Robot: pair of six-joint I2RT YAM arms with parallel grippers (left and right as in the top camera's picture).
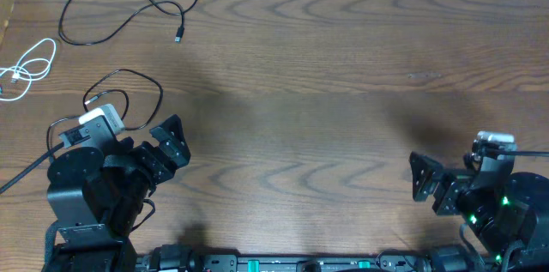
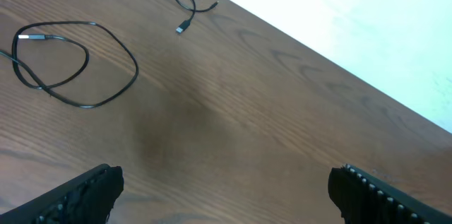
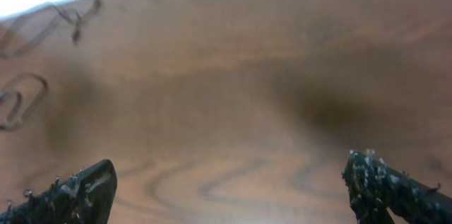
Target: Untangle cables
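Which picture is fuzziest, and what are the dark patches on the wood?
Right wrist view: soft all over, cables smeared. Left wrist view: sharp, the black cable crisp. Overhead view: the dark patches look like soft shadows on the table.

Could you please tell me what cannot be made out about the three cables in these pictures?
Thin white looped cable: overhead view, the left frame edge cuts off part of it.
Thin black looped cable nearest the left arm: overhead view, the arm covers its near part.
Long thin black cable: left wrist view, the top edge cuts it off.
Right wrist view: blur leaves the plugs unreadable.
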